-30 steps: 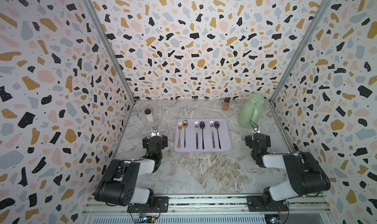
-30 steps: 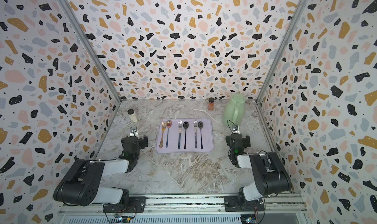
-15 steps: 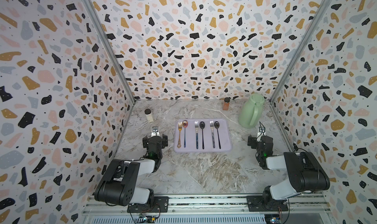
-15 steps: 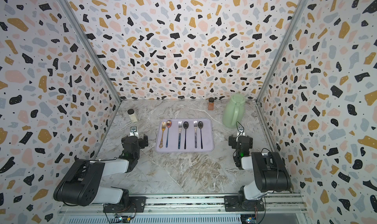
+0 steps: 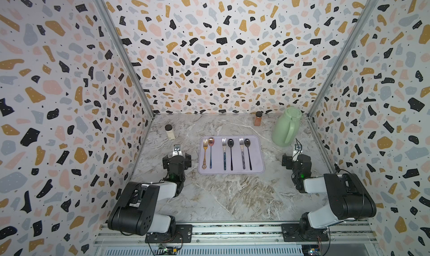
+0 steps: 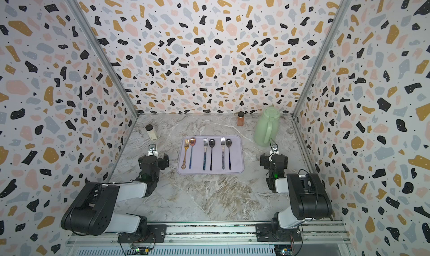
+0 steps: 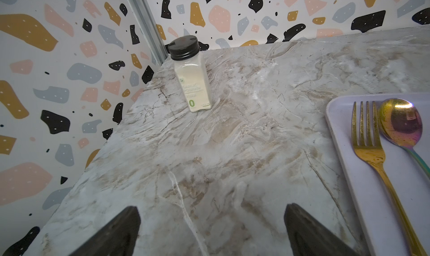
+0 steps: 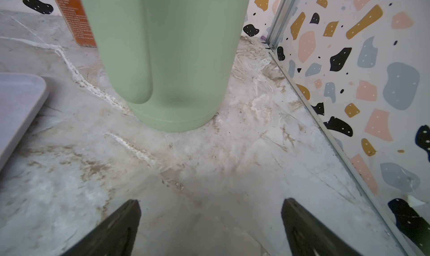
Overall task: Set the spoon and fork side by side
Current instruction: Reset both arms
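Observation:
In both top views a lilac tray (image 5: 257, 154) (image 6: 237, 154) holds three fork-and-spoon pairs lying parallel. From left they are a gold fork (image 5: 205, 153) beside a rose spoon (image 5: 211, 150), a silver fork (image 5: 224, 153) beside a black spoon (image 5: 230, 153), and another silver fork (image 5: 242, 152) beside a black spoon (image 5: 248, 152). My left gripper (image 5: 176, 160) (image 7: 211, 210) hovers low over the table just left of the tray, open and empty. My right gripper (image 5: 296, 160) (image 8: 210, 206) sits right of the tray, open and empty, facing the jug.
A green jug (image 5: 286, 126) (image 8: 167, 56) stands at the back right, close in front of the right gripper. Behind it is an orange spice jar (image 5: 258, 118). A white garlic powder jar (image 5: 169, 132) (image 7: 192, 80) stands at the back left. Walls enclose three sides.
The right gripper has shifted slightly toward the right wall, a little away from the tray. The left arm and the cutlery have not moved.

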`<state>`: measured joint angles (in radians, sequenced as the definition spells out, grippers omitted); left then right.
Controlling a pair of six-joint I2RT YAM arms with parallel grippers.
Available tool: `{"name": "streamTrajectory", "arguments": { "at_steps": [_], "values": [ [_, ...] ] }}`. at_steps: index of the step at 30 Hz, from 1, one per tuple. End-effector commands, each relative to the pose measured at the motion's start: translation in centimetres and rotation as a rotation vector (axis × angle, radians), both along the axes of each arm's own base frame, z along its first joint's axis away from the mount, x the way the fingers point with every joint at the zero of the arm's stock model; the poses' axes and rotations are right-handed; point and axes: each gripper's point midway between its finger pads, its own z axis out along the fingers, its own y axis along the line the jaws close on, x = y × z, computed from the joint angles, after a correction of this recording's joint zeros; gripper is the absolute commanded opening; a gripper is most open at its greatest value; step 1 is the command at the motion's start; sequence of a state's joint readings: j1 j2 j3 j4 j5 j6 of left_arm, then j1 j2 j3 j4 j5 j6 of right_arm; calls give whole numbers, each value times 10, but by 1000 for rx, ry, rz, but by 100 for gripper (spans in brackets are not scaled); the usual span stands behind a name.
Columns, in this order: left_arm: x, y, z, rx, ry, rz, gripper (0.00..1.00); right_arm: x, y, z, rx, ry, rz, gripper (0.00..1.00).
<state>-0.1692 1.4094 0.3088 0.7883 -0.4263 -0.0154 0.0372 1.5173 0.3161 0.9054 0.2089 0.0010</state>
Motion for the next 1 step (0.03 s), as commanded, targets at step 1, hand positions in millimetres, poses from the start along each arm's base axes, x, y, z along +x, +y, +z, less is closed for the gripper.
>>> {"name": "streamTrajectory", "arguments": {
  "at_steps": [1],
  "values": [
    [4,1,10,-15,-47,5,100,7,2,11,13,-30,1,100]
  ]
}}
